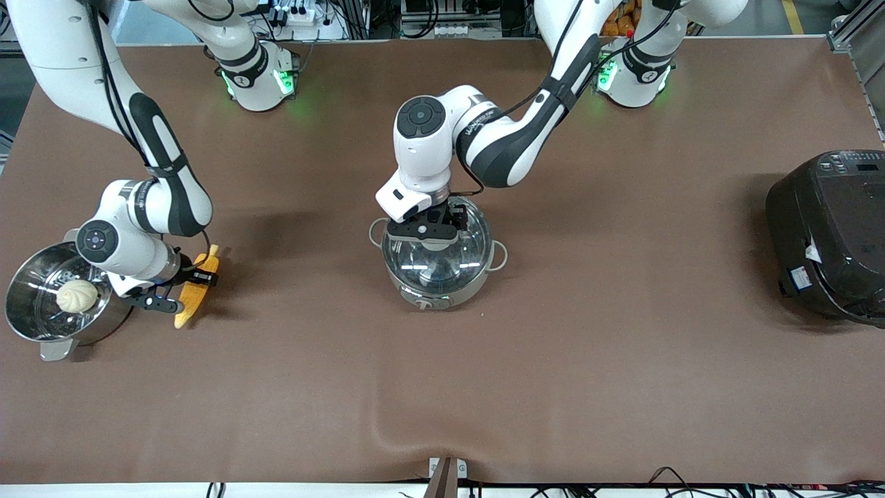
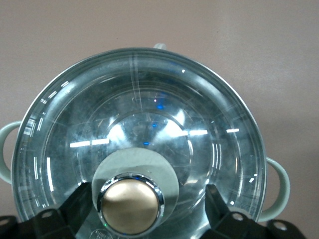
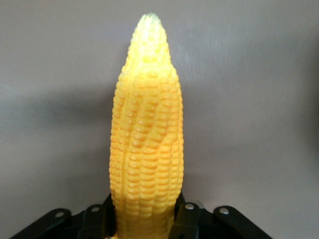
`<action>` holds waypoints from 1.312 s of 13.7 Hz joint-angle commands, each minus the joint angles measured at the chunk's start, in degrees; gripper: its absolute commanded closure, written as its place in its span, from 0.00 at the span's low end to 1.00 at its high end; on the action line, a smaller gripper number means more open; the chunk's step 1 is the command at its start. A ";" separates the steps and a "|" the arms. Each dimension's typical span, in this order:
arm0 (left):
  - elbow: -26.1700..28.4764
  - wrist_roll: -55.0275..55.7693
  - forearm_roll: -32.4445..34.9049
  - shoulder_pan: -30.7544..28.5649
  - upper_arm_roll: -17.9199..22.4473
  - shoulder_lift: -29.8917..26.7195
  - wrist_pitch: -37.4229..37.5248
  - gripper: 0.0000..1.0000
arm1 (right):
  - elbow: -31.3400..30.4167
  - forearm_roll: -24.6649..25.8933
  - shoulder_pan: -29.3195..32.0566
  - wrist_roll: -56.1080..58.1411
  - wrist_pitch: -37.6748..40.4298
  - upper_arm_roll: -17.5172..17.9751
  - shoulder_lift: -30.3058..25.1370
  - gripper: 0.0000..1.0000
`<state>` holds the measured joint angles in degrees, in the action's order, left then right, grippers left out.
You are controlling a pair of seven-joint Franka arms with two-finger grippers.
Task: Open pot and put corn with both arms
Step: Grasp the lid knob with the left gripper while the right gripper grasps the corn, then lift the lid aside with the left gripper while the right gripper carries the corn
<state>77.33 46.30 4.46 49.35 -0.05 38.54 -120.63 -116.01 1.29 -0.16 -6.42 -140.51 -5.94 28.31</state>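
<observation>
The steel pot (image 1: 442, 296) stands mid-table with its glass lid (image 1: 435, 261) on. My left gripper (image 1: 430, 232) is right over the lid. In the left wrist view it (image 2: 147, 206) is open, with a finger (image 2: 75, 206) on each side of the copper-coloured knob (image 2: 130, 204) and a gap to the knob on both sides. The corn (image 1: 188, 304) lies low over the table toward the right arm's end. My right gripper (image 1: 181, 290) is shut on the cob's thick end, its fingers (image 3: 187, 216) pressing on the corn (image 3: 147, 129), whose tip points away from the gripper.
A steel steamer pot (image 1: 28, 315) with a white bun (image 1: 76, 296) stands right beside the right gripper, at the table's end. A big black rice cooker (image 1: 830, 235) sits at the left arm's end. The brown table (image 1: 622, 360) is open nearer the camera.
</observation>
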 commanded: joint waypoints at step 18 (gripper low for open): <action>-0.43 -5.15 -7.36 -28.76 0.49 -12.97 16.83 1.00 | 24.33 0.21 -29.78 -4.00 31.79 0.22 -7.13 0.76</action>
<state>75.83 43.37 -1.45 24.13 1.20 25.81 -104.20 -93.57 1.18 -24.78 -5.72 -109.84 -5.07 21.65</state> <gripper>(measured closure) 0.493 0.661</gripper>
